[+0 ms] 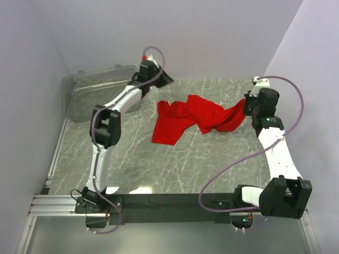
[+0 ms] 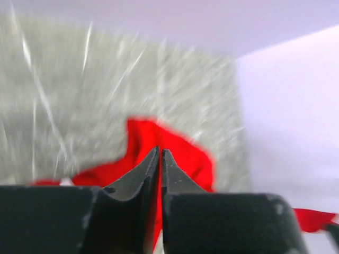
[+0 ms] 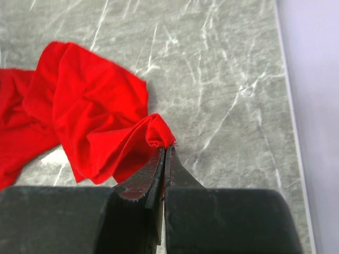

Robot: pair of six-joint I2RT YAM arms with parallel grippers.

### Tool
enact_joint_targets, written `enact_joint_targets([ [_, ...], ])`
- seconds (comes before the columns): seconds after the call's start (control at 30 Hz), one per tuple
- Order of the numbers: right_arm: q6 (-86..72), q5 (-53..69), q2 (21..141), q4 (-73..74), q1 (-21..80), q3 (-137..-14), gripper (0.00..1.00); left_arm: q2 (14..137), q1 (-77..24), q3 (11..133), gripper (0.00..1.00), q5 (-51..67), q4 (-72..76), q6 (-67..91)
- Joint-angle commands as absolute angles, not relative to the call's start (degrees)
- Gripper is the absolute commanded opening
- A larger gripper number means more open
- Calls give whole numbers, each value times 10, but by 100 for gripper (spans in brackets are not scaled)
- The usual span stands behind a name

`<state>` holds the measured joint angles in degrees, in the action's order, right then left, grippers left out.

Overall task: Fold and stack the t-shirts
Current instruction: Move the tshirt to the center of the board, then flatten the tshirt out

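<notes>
Red t-shirt (image 1: pixel 196 117) lies crumpled across the middle of the grey marbled surface (image 1: pixel 159 164), its right end pinched in the tightly closed right hand (image 3: pixel 165 151). Beyond its far-left corner hangs the left hand (image 2: pixel 160 153), fingers nearly together on nothing, beside a clear bin (image 1: pixel 95 95). Pale walls surround everything.

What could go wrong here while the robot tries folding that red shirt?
The right gripper pinches only a small fold of the shirt at its tips; a pull might slip it free. The shirt lies bunched up, so it may drag as a heap. The left gripper is shut on nothing near the clear bin and might bump it.
</notes>
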<state>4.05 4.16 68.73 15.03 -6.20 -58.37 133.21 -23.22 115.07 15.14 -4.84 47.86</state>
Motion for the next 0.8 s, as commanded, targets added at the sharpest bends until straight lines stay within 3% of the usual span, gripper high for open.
enact_joint_targets([
  [0.0, 32, 49, 652, 97, -73, -605, 0, 1263, -198, 1172, 10, 205, 37, 490],
  [0.1, 19, 60, 635, 70, -78, -606, 0, 1274, -186, 1243, 4, 230, 48, 504],
  [0.17, 16, 71, 629, 61, -78, -607, 0, 1288, -180, 1308, 6, 233, 33, 512],
  [0.23, 15, 70, 638, 64, -78, -611, 0, 1291, -176, 1337, 17, 222, 2, 522],
  [0.27, 16, 69, 642, 68, -78, -610, 0, 1289, -176, 1332, 31, 225, -18, 532],
  [0.37, 25, 73, 650, 71, -78, -592, 0, 1270, -182, 1267, 40, 238, -52, 528],
  [0.5, 33, 63, 650, 61, -78, -563, 0, 1273, -207, 1201, 41, 245, -111, 501],
  [0.77, 45, 40, 660, 54, -82, -544, 0, 1344, -261, 1217, 42, 196, -235, 442],
])
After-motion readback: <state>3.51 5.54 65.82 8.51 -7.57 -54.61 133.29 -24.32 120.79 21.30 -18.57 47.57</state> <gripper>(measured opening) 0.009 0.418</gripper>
